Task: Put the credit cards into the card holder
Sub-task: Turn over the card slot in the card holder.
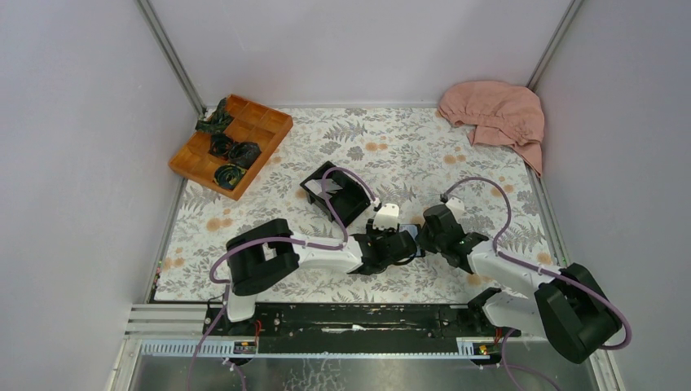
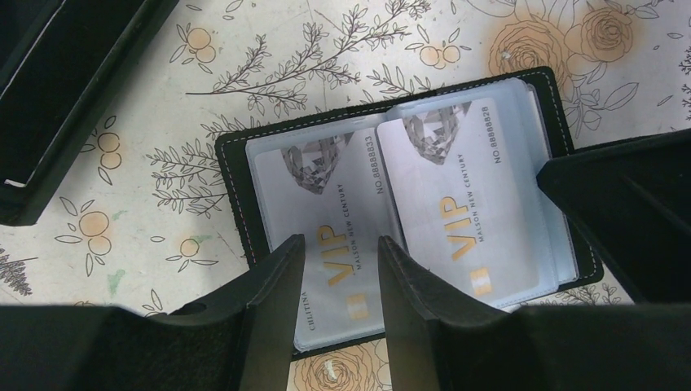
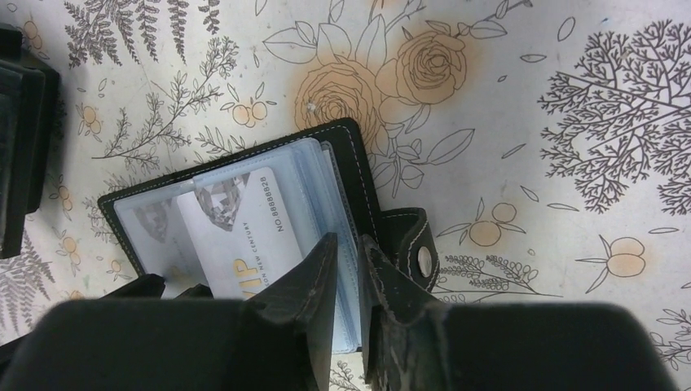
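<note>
Black card holder (image 2: 233, 179), white-stitched at the edge, lying open and flat on the floral tablecloth (image 1: 407, 147) at the near middle of the table, between the two grippers; clear plastic sleeves inside, stacked in several leaves on the right half; one credit card (image 2: 330, 204), pale grey with a faceted gem print and gold VIP lettering, seated in the left sleeve; a second credit card (image 2: 468, 199) of the same design in the top right sleeve, just beside the first across the fold; clasp tab (image 3: 411, 244) with a metal snap stud, turned out past the holder's right edge and resting on the cloth. Left gripper (image 2: 340, 244) low over the left sleeve, jaws apart with the first card's lettering showing in the gap, nothing clamped. Right gripper (image 3: 348, 244) over the right edge of the sleeves, next to the tab, jaws a narrow slit apart and closed on nothing that shows. Black box (image 1: 314, 183), rigid and open-topped, just beyond the left gripper; orange tray (image 1: 273, 122) with compartments at the far left, dark rolled items (image 1: 232, 151) in some of them; pink cloth (image 1: 497, 114) bunched in the far right corner.
</note>
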`<state>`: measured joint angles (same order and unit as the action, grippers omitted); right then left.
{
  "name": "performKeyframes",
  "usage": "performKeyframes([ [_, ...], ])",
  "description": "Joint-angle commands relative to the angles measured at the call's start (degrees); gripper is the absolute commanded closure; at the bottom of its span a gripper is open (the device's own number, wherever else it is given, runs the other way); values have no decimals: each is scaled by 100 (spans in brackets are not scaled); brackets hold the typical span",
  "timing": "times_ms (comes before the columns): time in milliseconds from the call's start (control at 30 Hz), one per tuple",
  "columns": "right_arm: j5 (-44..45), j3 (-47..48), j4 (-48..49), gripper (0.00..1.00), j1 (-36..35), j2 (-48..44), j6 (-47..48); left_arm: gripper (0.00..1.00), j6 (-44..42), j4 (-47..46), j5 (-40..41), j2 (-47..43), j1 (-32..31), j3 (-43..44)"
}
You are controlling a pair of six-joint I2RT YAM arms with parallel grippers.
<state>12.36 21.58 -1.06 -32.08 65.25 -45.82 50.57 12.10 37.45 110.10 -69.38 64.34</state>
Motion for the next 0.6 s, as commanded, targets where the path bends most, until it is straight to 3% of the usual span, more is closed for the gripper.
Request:
performKeyframes([
  [0, 272, 166, -148, 77, -294, 296, 24, 55, 32, 104, -396, 150, -25, -310],
  [567, 189, 120, -158, 76, -414, -160, 42, 55, 58, 8, -444, 116, -23, -439],
])
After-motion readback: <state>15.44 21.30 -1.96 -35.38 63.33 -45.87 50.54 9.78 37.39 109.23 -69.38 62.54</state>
